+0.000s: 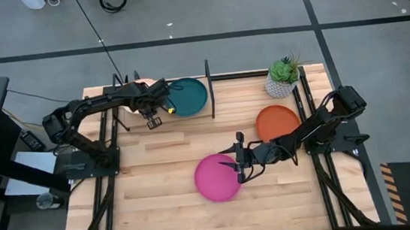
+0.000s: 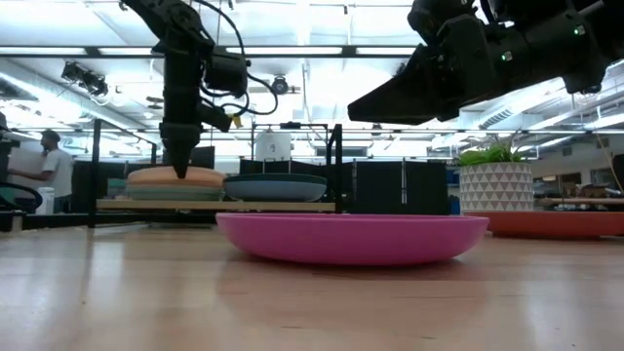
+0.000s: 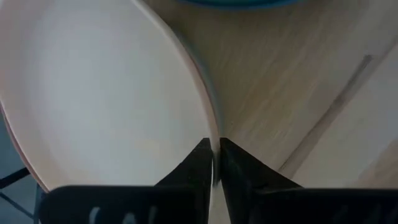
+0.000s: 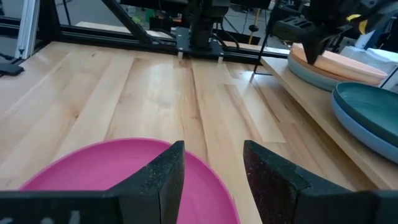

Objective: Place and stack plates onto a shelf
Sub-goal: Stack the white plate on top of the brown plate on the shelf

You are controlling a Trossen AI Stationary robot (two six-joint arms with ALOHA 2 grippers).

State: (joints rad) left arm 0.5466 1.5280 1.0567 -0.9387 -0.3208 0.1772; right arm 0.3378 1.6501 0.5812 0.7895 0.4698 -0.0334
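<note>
The shelf (image 1: 209, 92) stands at the table's far left, its board (image 2: 292, 206) just above the tabletop. On it a cream-peach plate (image 2: 175, 176) tops a small stack, and a dark teal plate (image 1: 189, 95) lies beside it. My left gripper (image 1: 152, 114) points down at the stack and is shut on the cream-peach plate (image 3: 93, 87). The magenta plate (image 1: 217, 178) lies flat on the table's middle. My right gripper (image 4: 212, 168) hovers open above its right rim (image 4: 214, 177), one finger on each side, touching nothing. The orange-red plate (image 1: 276, 121) lies on the table farther right. My left gripper pinches the cream-peach plate's rim (image 3: 211, 127) between its two fingers (image 3: 198, 163), one inside the rim and one outside. It comes from above, pointing down (image 2: 180, 161). The plate lies flat on top of the stack on the shelf.
A potted plant (image 1: 284, 77) in a white pot stands at the far right beside the black rail. Black uprights (image 2: 336, 161) rise from the shelf. Bare tabletop (image 1: 152, 195) lies near and left of the magenta plate. A person (image 2: 49, 166) shows in the room behind.
</note>
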